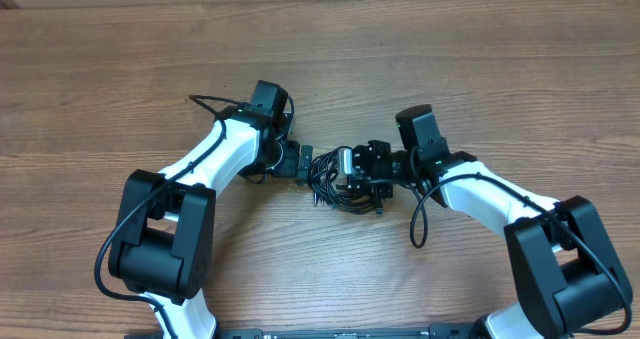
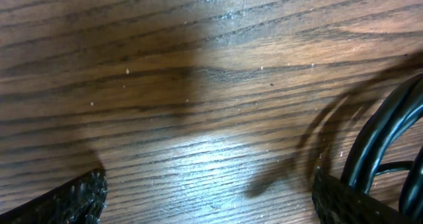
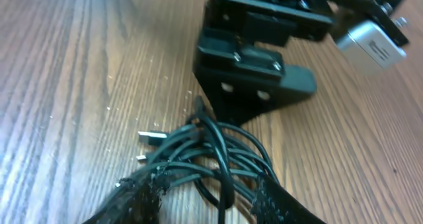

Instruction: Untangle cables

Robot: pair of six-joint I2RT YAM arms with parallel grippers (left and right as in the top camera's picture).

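The cables (image 1: 340,187) lie bundled in the middle of the wooden table (image 1: 120,79). The right gripper (image 3: 201,199) is at the bundle, jaws partly narrowed; I cannot tell whether they pinch its strands. The left gripper (image 2: 208,201) is spread wide, with cords just beside 1 finger (image 2: 344,201).

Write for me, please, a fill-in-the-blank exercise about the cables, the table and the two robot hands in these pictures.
1. The cables are ___ in colour.
2. They lie on a table made of ___.
3. In the right wrist view, the bundle sits ___ the two fingers of the right hand.
4. The left hand has its jaws wide ___.

Missing words: black; wood; between; open.
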